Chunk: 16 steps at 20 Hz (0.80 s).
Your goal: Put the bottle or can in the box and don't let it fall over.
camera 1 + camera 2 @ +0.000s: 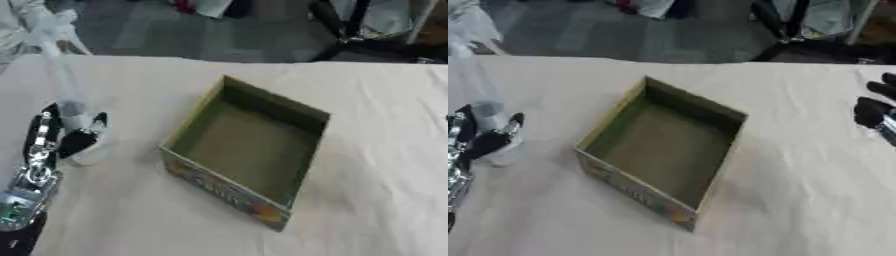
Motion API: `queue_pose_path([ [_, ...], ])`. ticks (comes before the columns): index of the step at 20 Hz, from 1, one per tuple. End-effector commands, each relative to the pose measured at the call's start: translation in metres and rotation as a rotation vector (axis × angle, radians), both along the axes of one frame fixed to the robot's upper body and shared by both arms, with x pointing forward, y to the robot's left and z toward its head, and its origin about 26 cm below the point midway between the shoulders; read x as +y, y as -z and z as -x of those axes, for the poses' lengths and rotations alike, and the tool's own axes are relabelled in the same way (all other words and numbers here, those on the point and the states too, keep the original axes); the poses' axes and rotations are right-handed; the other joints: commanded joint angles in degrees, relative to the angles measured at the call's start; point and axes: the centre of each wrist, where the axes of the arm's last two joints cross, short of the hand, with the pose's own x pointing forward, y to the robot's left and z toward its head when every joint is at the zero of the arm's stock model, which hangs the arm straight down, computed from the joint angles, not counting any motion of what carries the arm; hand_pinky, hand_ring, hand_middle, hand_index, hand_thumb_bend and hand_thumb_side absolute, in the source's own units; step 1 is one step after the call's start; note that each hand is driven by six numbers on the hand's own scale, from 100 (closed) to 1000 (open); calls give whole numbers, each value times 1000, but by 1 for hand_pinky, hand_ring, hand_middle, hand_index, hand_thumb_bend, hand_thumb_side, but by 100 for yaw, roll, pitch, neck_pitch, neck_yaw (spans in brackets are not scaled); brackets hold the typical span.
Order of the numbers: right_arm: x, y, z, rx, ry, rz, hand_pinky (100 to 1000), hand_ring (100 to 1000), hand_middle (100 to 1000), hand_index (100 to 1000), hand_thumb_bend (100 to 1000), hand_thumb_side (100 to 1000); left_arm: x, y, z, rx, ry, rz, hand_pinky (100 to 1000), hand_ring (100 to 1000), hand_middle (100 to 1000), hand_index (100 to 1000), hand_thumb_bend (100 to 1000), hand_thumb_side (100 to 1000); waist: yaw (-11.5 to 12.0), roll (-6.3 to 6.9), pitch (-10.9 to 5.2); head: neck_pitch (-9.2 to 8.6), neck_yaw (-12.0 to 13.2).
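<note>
Clear, pale plastic marks the tall slim bottle (77, 120) standing upright at the left of the cream-clothed counter (376, 150), the black left robot hand (66, 137) curled round its base. The open square cardboard box (249, 150), olive inside, sits empty mid-counter. The right robot hand (877, 112) shows dark fingers at the edge; their state is unclear.

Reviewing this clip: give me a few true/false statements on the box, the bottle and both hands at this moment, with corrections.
1. The box is open-topped and holds nothing. True.
2. The bottle already stands inside the box. False: it is on the table, left of the box.
3. The left hand has fingers curled round the bottle. True.
4. The right hand is over the box. False: it shows at the right edge, clear of the box.
5. The box lies on its side. False: its opening faces up.
</note>
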Motion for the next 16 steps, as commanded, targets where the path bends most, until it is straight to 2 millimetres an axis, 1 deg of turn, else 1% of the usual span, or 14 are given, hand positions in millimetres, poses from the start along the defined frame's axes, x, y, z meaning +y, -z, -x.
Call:
queue_pose_path([
  [1,-3,-8,0,-21,9,18,845,894,881,918,574,213,3,-8,-3,-13,-11,24,917,464,362,571,100,100,-14,8,-63,-12,-1],
  [2,-3,-8,0,-22,10,18,845,894,879,918,573,212,3,-7,-3,-10,-23,31,903,399,301,502,100,136,-20,7,-63,-14,11],
  [3,-3,-8,0,-22,10,18,846,894,879,918,573,212,3,-5,-4,-6,-38,36,899,372,272,471,100,215,-28,6,-65,-17,24],
  [4,-3,-8,0,-23,11,17,846,893,879,918,571,212,4,-5,-4,-3,-55,38,886,322,204,393,100,402,-36,5,-68,-21,37],
  [5,-3,-8,1,-23,11,17,846,893,879,918,571,212,4,-4,-5,-1,-72,37,884,309,188,376,100,461,-43,6,-71,-26,49],
  [6,-3,-8,1,-24,12,17,846,893,878,918,568,213,4,-4,-5,-2,-88,32,876,263,121,301,100,556,-49,9,-75,-29,55],
  [7,-3,-8,1,-24,13,17,846,893,878,918,568,213,4,-5,-5,-6,-99,26,877,267,100,273,100,559,-53,14,-78,-26,58],
  [8,-3,-8,1,-23,13,16,846,893,878,917,568,213,3,-6,-5,-11,-106,19,874,267,100,231,100,566,-56,21,-81,-20,55],
  [10,-3,-7,1,-22,13,16,846,893,877,917,567,214,3,-8,-5,-20,-114,7,870,254,100,205,100,573,-58,34,-86,-9,41],
  [13,-4,-7,1,-21,14,16,847,892,877,917,566,213,0,-15,-5,-49,-95,-13,882,233,100,189,100,594,-57,55,-99,44,-38],
  [16,-4,-8,1,-24,13,18,848,891,877,917,563,214,-7,-28,-3,-87,-54,-38,894,231,100,186,100,609,-58,73,-112,113,-134],
])
